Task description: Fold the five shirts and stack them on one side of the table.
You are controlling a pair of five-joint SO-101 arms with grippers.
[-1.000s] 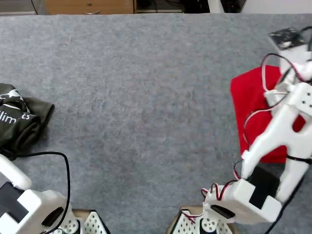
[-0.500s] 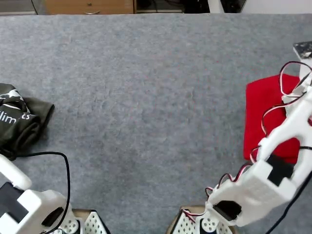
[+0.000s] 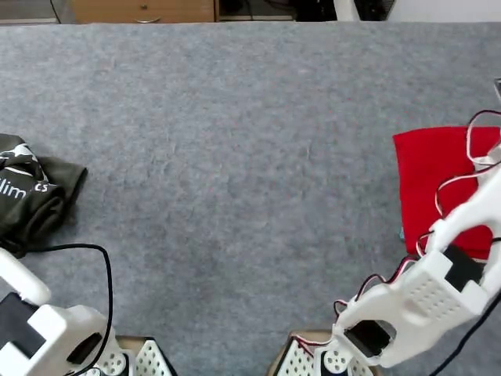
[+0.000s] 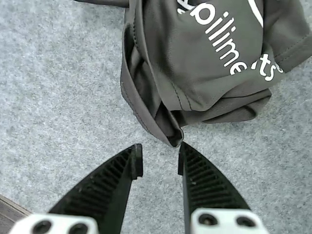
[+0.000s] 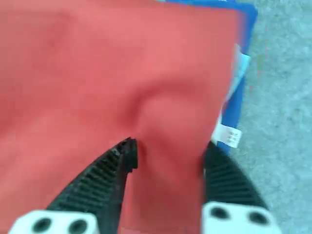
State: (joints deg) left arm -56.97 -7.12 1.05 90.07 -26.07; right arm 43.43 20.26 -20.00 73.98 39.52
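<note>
Right claw (image 5: 170,148): jaws set wide, holding nothing, tips down on the folded red shirt (image 3: 434,180) with a raised ridge of its cloth between them. Under the red shirt lies a blue shirt (image 5: 246,58), one edge and a white label (image 5: 228,136) showing past the red shirt's border. Left claw (image 4: 158,156): jaws narrowly parted, empty, well apart from the red shirt across the grey table mat (image 3: 235,157), tips just short of a loose fold of the crumpled dark olive shirt (image 4: 209,58). Risks, in my judgement: if I close the right jaws here they take only the top layer of the red shirt, and any lift or drag would open its fold or slide it askew off the blue one, spoiling the stack. If I nip the dark shirt by that single loose fold, it is likely to trail open in a bunch and not lie flat for folding
</note>
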